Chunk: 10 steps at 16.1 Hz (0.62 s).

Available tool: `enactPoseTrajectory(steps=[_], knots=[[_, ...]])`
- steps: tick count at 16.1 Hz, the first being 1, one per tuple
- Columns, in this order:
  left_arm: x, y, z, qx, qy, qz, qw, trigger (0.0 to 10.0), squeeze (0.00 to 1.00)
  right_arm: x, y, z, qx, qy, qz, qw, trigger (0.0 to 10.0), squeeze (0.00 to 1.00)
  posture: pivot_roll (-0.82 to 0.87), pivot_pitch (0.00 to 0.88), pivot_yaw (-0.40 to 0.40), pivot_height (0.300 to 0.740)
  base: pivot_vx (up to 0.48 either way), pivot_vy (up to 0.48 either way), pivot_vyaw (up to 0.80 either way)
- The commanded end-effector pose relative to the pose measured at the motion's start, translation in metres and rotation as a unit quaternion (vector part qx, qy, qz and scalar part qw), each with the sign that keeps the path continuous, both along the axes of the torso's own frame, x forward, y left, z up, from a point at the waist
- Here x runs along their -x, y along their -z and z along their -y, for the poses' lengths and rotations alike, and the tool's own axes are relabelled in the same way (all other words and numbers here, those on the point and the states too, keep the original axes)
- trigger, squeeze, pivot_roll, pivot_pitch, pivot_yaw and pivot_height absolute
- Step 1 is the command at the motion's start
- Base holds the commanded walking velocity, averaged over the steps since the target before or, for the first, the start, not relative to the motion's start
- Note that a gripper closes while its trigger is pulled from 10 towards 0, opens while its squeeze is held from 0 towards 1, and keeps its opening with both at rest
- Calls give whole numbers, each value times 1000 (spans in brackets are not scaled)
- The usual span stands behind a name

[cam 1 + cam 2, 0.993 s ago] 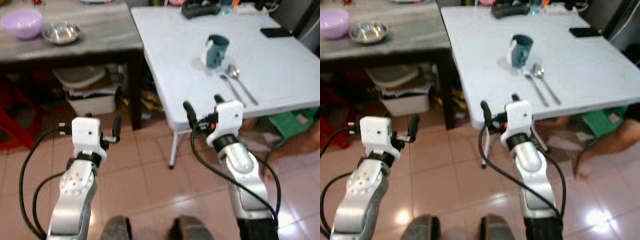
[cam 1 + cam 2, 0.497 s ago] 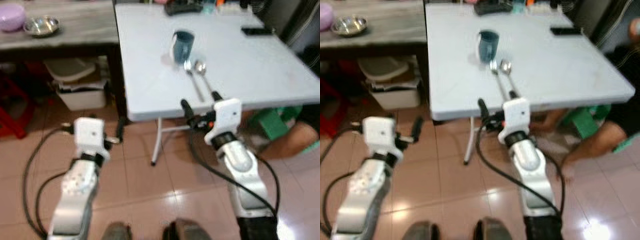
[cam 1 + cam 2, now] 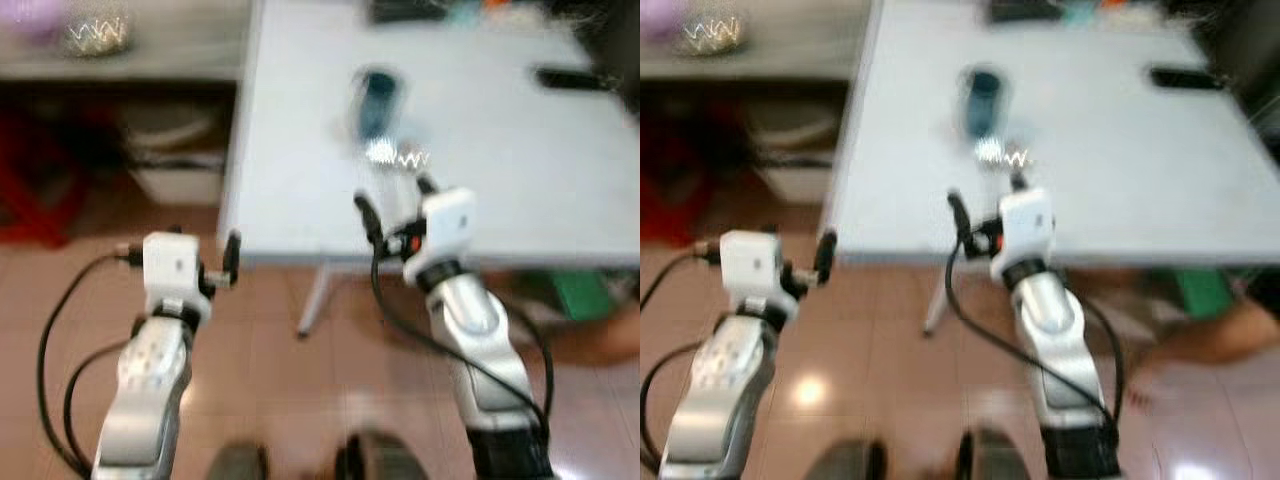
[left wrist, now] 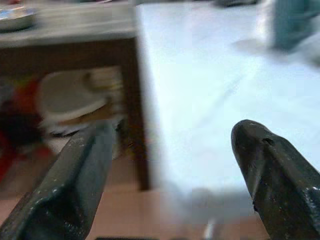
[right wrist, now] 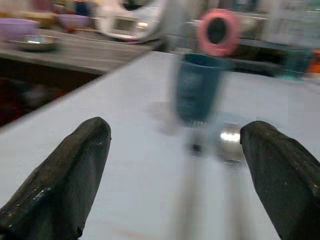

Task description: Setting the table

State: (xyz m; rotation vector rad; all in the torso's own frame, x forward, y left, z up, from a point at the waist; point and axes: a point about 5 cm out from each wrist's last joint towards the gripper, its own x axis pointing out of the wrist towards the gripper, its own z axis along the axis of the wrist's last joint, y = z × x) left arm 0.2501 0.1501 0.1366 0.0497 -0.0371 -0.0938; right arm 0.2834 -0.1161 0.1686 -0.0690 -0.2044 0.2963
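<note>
A teal mug (image 3: 378,100) stands on the white table (image 3: 300,180), blurred. Just in front of it lie a spoon (image 5: 231,142) and a fork (image 5: 192,150), handles toward me. My right gripper (image 3: 393,200) is open and empty at the table's near edge, just short of the cutlery and pointing at the mug (image 5: 197,87). My left gripper (image 3: 203,248) is also open and empty. It hovers off the table's near left corner (image 4: 200,100), above the floor.
Left of the white table stands a dark side table holding a steel bowl (image 3: 95,35). A white bin (image 3: 180,170) sits under it. A black phone (image 3: 572,78) lies far right on the table. A green stool (image 3: 585,295) and a person's leg (image 3: 600,340) are at the right.
The whole view has shifted and blurred as I moved closer to the white table. My right gripper now reaches the table's near edge by the cutlery. Both grippers stay open.
</note>
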Motion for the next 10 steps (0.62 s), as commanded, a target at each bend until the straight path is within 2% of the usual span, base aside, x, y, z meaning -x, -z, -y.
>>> enactPoseTrajectory(steps=[1, 2, 6, 9, 10], knots=[[2, 1, 6, 11, 14, 0, 1000, 10000, 0, 1, 3, 6, 0, 7, -5, 1000, 10000, 0, 20, 150, -33, 740, 472, 0, 0], [3, 1, 7, 15, 18, 1, 1000, 10000, 0, 0, 3, 6, 1, 7, -5, 1000, 10000, 0, 21, 150, -34, 740, 424, 0, 0], [4, 2, 7, 11, 20, -1, 1000, 10000, 0, -1, 4, 3, 1, 3, -8, 1000, 10000, 0, 26, 153, -34, 740, 0, 0, 0], [5, 1, 5, 6, 18, 3, 1000, 10000, 0, -4, 1, 0, 6, -6, 1, 1000, 10000, 0, 31, 157, -35, 740, 339, 0, 0], [5, 0, 5, 6, 17, 5, 1000, 10000, 0, -5, -1, -1, 5, -3, 4, 1000, 10000, 0, 33, 159, -34, 740, 424, 0, 744]])
